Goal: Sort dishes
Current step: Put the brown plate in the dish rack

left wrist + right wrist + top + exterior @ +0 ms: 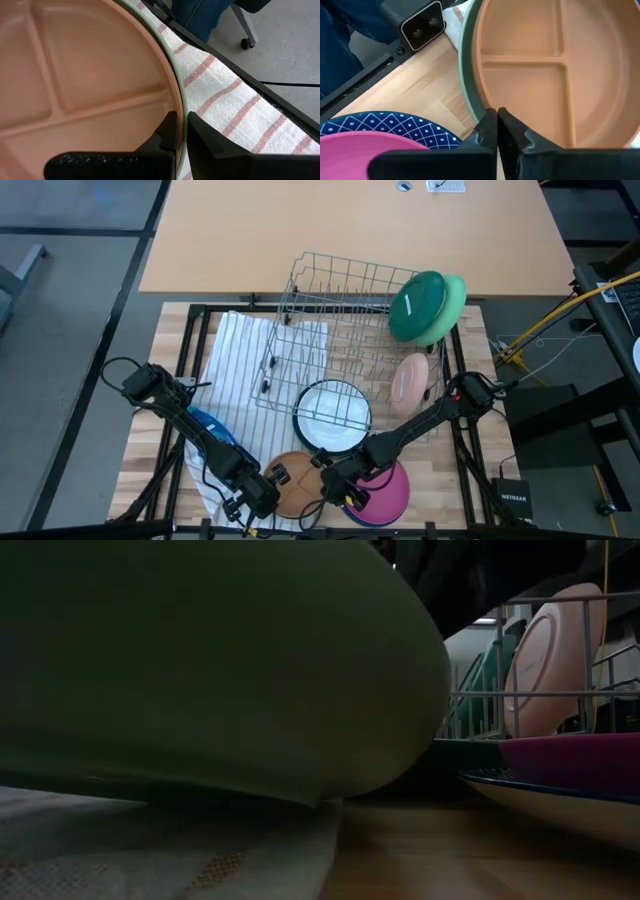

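Note:
A tan divided plate [293, 480] lies nested in a sage green dish [200, 670] at the table's near edge, on a striped cloth [250, 350]. My left gripper [181, 131] is shut on the left side of this stack. My right gripper [497, 120] is shut at its right side. A magenta plate [392, 492] lies on a blue patterned plate [385, 125]. A white plate with a dark green rim [330, 412] lies under the rack's edge. A peach plate [410, 380] stands upright in the rack. Dark green [418, 305] and light green [455, 298] plates lean at the rack's far right corner. My left gripper pinches the stack's two rims [180, 100] together, one finger [165, 132] inside the tan plate and the other [215, 142] outside the sage rim, coming from the table's left. My right gripper is shut at the rim [487, 105] on the opposite side, its fingers against each other, coming from the right. The sage dish's underside [220, 795] looks set on the cloth.
The grey wire rack [340, 300] fills the table's middle and far part. A blue object [212, 428] lies under my left arm. A black camera housing [420, 25] sits by the near edge. A bare wood strip [450, 850] lies between the stack and the magenta plate.

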`<action>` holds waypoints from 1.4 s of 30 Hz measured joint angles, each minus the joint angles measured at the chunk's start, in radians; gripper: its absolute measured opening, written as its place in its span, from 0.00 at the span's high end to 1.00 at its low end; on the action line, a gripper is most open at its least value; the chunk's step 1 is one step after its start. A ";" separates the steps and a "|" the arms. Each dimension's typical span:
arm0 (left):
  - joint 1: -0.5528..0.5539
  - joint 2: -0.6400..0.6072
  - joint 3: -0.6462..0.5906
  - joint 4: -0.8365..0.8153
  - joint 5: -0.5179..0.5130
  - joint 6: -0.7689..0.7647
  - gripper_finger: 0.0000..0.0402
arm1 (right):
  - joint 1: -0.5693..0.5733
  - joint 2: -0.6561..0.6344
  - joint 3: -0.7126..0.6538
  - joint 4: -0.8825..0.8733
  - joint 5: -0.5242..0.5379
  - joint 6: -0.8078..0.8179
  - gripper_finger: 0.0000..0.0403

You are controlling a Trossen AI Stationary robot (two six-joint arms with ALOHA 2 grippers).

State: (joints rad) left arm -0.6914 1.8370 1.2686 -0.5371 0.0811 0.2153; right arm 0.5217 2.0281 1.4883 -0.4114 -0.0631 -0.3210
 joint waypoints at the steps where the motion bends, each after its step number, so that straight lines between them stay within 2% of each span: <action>1: 0.000 0.000 0.000 -0.001 0.000 0.000 0.97 | 0.000 0.000 0.000 0.000 0.000 0.001 0.98; 9: -0.001 0.000 0.000 -0.001 0.005 0.001 0.97 | 0.000 0.000 -0.002 0.053 0.000 0.001 0.93; 19: 0.000 0.000 0.000 0.004 -0.013 0.000 0.97 | 0.000 0.010 -0.001 0.053 -0.005 0.003 0.92; 26: 0.000 0.000 0.000 0.005 -0.020 0.000 0.97 | -0.001 0.011 -0.001 0.031 -0.018 0.125 0.92; 34: 0.000 0.000 0.000 0.003 -0.021 0.000 0.97 | -0.001 0.012 0.000 0.028 0.002 0.135 0.92; 38: 0.000 0.000 0.000 0.003 -0.020 0.000 0.97 | -0.006 0.012 0.000 0.013 0.010 0.173 0.87; 42: 0.000 0.000 0.000 0.002 -0.020 0.000 0.97 | -0.007 0.012 -0.001 -0.001 0.019 0.209 0.75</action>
State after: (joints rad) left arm -0.6910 1.8370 1.2686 -0.5350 0.0612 0.2157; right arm 0.5146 2.0403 1.4877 -0.4122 -0.0441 -0.1119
